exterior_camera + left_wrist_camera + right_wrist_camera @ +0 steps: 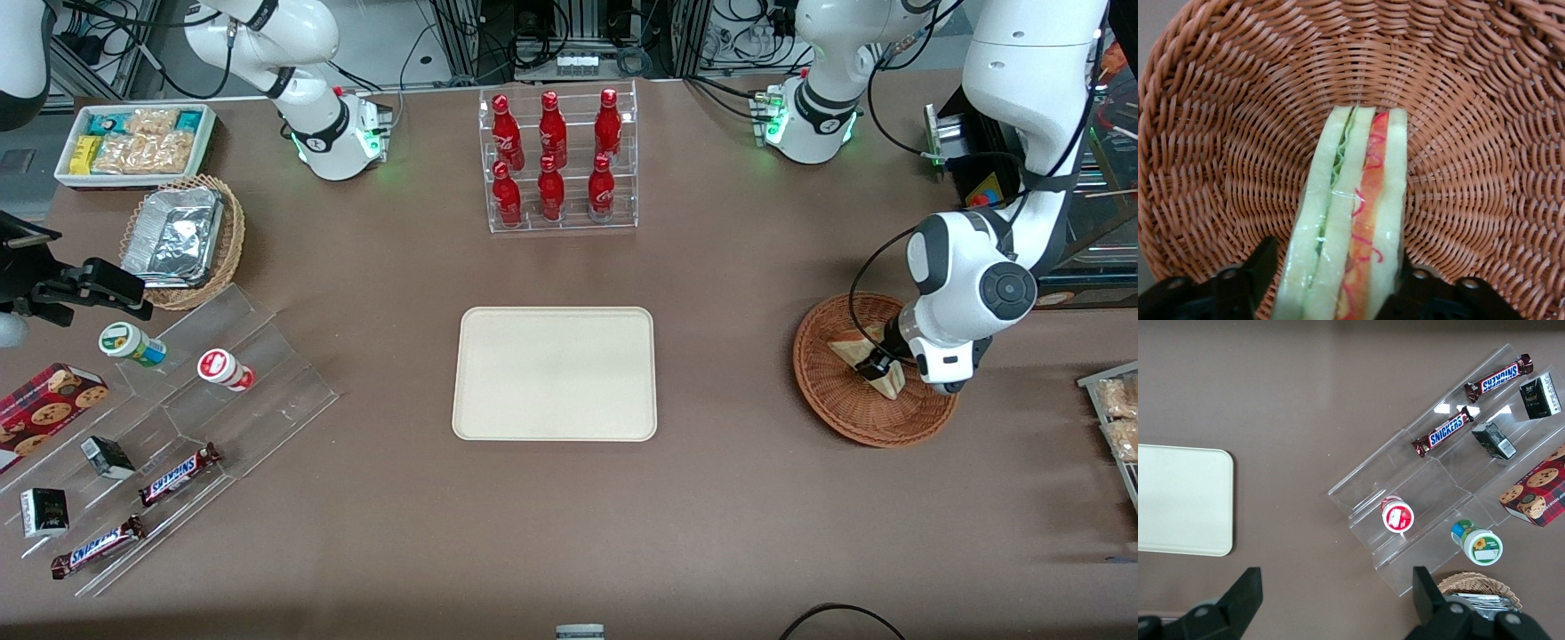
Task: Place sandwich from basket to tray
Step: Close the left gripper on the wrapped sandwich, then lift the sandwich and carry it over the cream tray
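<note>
The sandwich [847, 349] [1351, 200], a pale bread wedge with green and red filling at its edge, lies in the reddish-brown woven basket [836, 411] [1218, 133] toward the working arm's end of the table. My left gripper [877, 364] [1336, 270] is down in the basket, its two black fingers [1261, 267] straddling the sandwich. One finger sits against the bread; a thin strip of wicker shows between the other finger and the bread. The gripper is open. The cream tray [554, 373] [1178, 500] lies bare at the table's middle.
A clear rack of red bottles [557, 160] stands farther from the front camera than the tray. Toward the parked arm's end are an acrylic stand with snack bars and cups [178, 427], a tan basket of foil containers [182, 240] and a white bin of packets [133, 142].
</note>
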Controlling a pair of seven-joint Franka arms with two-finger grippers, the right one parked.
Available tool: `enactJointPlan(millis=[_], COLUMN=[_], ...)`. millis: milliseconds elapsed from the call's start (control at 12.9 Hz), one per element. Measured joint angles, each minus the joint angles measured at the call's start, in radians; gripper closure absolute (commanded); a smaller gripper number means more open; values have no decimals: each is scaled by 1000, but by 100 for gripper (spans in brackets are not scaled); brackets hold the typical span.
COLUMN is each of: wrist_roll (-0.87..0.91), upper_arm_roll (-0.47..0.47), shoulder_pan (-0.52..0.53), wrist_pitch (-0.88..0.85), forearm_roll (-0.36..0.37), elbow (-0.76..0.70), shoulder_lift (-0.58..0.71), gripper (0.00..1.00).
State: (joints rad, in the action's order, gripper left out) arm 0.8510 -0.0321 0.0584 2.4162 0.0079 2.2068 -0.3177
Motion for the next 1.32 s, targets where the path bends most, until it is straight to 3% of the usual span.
enactJointPlan(millis=[78, 233, 699, 1087, 1320], wrist_roll=[0, 0, -15, -49, -179], upper_arm_roll=[-1, -7, -120, -269, -364], shoulder_pan=[0, -1, -6, -13, -17], wrist_pitch=[-8, -56, -390, -427, -426], forearm_roll=[1, 1, 2, 2, 3], elbow=[-4, -31, -297, -362, -408], shoulder_lift=[1, 8, 44, 25, -20], gripper=[68, 71, 70, 72, 72])
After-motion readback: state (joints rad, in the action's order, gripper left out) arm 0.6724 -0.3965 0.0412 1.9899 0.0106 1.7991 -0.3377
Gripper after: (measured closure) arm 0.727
